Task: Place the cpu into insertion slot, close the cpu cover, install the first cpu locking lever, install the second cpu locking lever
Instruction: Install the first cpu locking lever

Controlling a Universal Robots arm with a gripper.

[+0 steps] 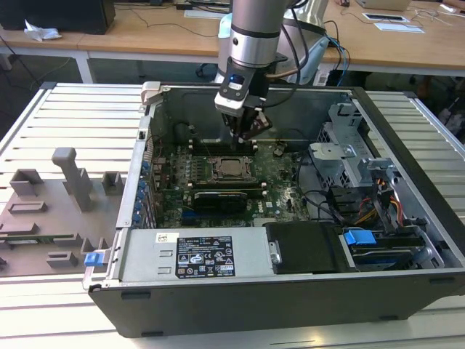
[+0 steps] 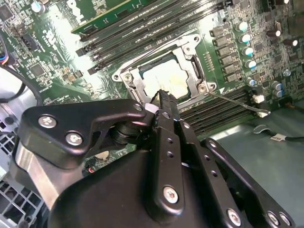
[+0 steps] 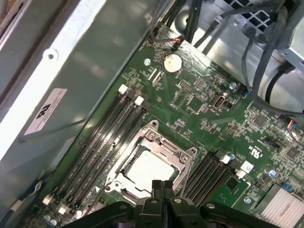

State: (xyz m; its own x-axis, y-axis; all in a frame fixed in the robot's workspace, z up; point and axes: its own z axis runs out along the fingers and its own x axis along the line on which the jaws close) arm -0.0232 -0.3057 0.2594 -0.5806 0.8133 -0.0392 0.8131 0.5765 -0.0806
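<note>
Exterior view: the open computer case (image 1: pixel 254 305) takes up the middle and right of the frame on a slatted table (image 1: pixel 73 102). Inside it lie the green motherboard (image 1: pixel 287 182), a grey power supply box (image 1: pixel 145 258) along the lower edge, and cable bundles (image 1: pixel 341 203) toward the exterior view's right. The gripper (image 1: pixel 243 136) hangs in the upper middle, its fingers pressed together on nothing, near the insertion slot (image 1: pixel 216 169). In the first wrist view the cpu (image 3: pixel 145 168) sits inside that slot, and the cpu cover (image 3: pixel 166 142) lies flat around it. In the second wrist view a thin wire lever (image 2: pixel 237 101) juts out sideways over the memory slots (image 2: pixel 213 114). A white label (image 1: pixel 207 254) on the box and a white sticker (image 3: pixel 45 111) on the case wall carry dark print, too small to read from here. The case walls stand well apart from the arm.
</note>
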